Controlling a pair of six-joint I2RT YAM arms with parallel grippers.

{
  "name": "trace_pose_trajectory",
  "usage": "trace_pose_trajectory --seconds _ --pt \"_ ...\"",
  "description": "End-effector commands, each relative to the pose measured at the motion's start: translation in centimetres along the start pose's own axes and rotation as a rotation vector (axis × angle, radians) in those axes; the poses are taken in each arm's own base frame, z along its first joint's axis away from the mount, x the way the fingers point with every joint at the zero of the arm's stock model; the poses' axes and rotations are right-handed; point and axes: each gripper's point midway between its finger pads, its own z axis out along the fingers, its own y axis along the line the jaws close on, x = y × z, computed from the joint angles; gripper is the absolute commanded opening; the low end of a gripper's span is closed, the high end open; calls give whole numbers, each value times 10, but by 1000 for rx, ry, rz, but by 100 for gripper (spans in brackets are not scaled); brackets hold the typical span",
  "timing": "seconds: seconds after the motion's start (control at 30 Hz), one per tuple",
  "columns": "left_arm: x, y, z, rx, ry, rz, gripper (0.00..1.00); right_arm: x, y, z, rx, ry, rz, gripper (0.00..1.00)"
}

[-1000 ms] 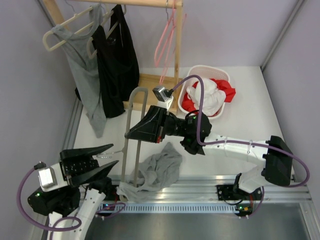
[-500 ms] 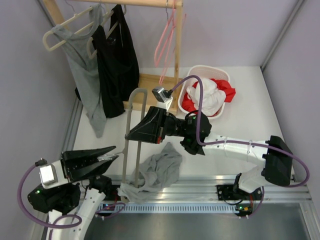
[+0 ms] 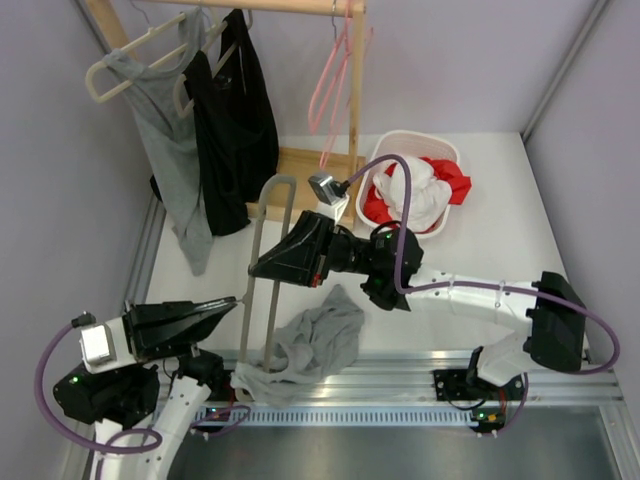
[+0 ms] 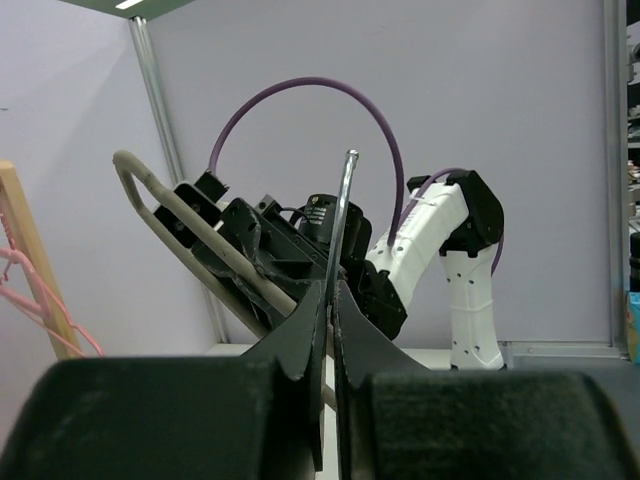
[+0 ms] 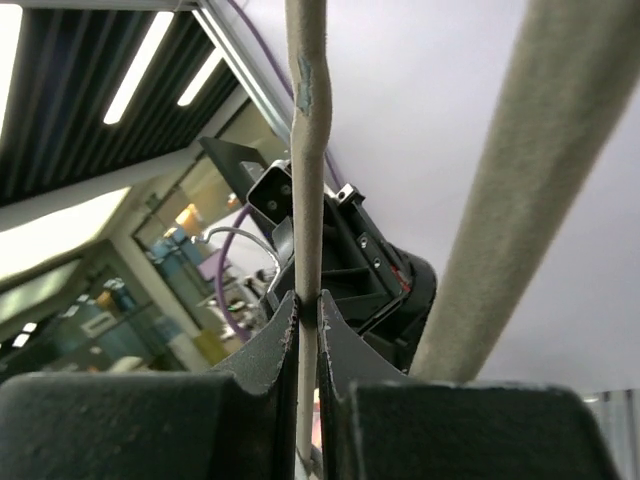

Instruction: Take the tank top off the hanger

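White table (image 3: 500, 230), both jaws clamped on hanger (image 5: 520, 180), tank top (image 3: 320, 340) heaped at its foot, basket (image 3: 420, 137), rack (image 3: 355, 90) beyond

Three tank tops: a grey tank top (image 3: 165, 150) and a black tank top (image 3: 235, 130) on the one wooden rack (image 3: 356, 100), and a crumpled grey tank top (image 3: 318, 342) still on the taupe hanger. Hangers: a cream hanger (image 3: 100, 80), a second cream hanger (image 3: 181, 96), a taupe hanger (image 3: 258, 228), and pink hangers (image 3: 322, 95), one or two. One white basket (image 3: 440, 148) holds two garments, a red garment (image 3: 462, 180) and a white garment (image 3: 420, 195).
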Motion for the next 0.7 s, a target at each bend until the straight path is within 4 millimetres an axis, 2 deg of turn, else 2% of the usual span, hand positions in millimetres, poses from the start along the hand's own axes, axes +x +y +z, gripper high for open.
trace_pose_trajectory --seconds 0.0,0.3,0.67 --pt "-4 8 4 -37 12 -13 0 -8 20 6 -13 -36 -196 0" --pt "4 32 -2 -184 28 -32 0 1 37 5 4 -62 -350 0" --pt "1 54 -7 -306 -15 -42 0 18 32 3 12 -60 -371 0"
